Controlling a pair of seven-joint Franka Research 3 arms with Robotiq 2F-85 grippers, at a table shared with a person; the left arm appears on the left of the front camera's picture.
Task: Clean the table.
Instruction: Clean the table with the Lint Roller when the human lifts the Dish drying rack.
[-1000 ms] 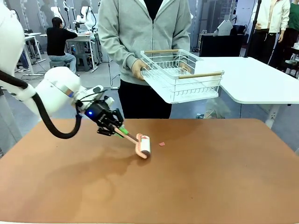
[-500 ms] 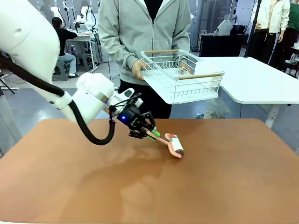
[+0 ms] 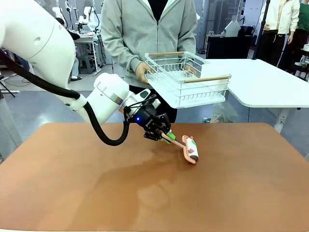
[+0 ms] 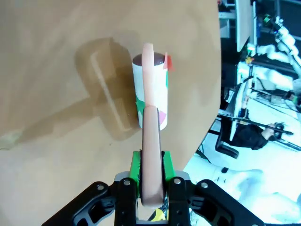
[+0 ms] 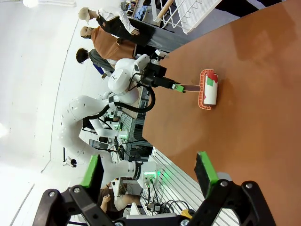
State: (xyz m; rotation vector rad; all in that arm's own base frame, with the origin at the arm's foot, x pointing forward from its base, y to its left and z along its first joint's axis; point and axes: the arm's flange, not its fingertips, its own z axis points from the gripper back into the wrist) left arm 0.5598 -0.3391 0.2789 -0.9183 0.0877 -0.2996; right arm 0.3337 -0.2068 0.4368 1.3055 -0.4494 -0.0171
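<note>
Lint roller (image 3: 190, 149) swept right across worktop (image 3: 145, 193); left claw (image 3: 166, 137) pinches handle (image 4: 151, 155), pressing it flat so scraps (image 4: 167, 62) stick; right claw (image 5: 148, 162) spread.

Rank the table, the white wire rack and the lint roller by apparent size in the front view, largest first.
1. table, by far the largest.
2. white wire rack, held farther from the camera, so likely understated.
3. lint roller, clearly smallest.
</note>
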